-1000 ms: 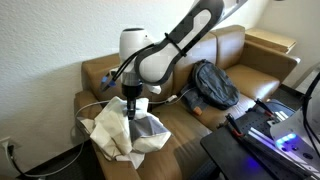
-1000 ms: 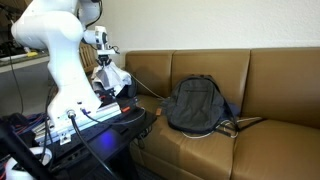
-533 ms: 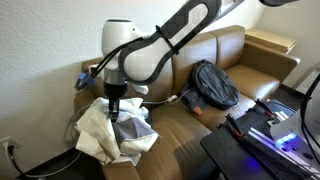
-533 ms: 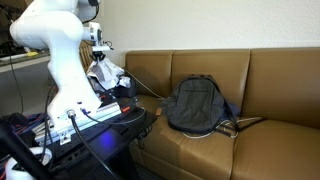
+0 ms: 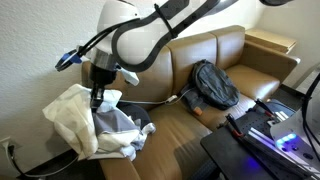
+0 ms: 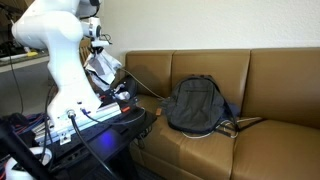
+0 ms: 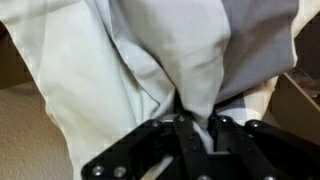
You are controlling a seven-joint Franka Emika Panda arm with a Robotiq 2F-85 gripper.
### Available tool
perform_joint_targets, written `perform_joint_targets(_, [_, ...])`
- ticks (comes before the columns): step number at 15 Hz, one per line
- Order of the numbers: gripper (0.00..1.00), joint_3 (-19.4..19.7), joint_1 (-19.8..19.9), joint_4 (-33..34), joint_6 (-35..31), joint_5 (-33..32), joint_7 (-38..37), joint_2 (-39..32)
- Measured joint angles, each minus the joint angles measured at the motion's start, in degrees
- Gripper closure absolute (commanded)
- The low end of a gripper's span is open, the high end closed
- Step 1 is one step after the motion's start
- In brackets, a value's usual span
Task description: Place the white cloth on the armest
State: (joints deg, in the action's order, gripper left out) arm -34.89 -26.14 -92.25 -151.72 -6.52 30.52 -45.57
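Relation of interest: the white cloth (image 5: 72, 118) hangs below the gripper (image 5: 100, 97), pinched by one fold, with its long axis running roughly vertically down from the jaws. In the wrist view the gripper (image 7: 195, 122) is clamped narrow on a gathered ridge of the white cloth (image 7: 150, 60). The fabric fans out away from the fingertips, white to one side and a greyer panel to the other. In an exterior view the larger white mass billows outward from the gripper, away from the seat of the sofa (image 5: 215, 50). The greyer folds bunch beneath the gripper and slightly toward the seat. The armrest (image 5: 116, 168) lies below the gripper and toward the seat, and only a brown strip of it shows below the fabric. Whether the lowest folds rest on the armrest or hang just clear of it cannot be determined. Judgement: the target is down and toward the seat, so the coming move is a descent toward the seat followed by release. Because most of the fabric sits on the outer side of the gripper, the cloth may slide off that edge. A small shift toward the seat before opening would centre the load.
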Motion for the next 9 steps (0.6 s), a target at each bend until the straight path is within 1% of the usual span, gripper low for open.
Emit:
perform_joint_targets(2, [0.95,-1.3,2.5,0.3,0.2,1.6,1.9,-0.8])
perform_joint_targets(4, [0.95,-0.6,4.1,1.3,2.1,2.4,1.9,-3.1])
perform_joint_targets(7, [0.95,4.4,3.7,3.3,6.7,2.4,0.5,-9.2])
perform_joint_targets(9, [0.95,7.3,1.9,4.7,9.5,1.9,-0.5,-14.0])
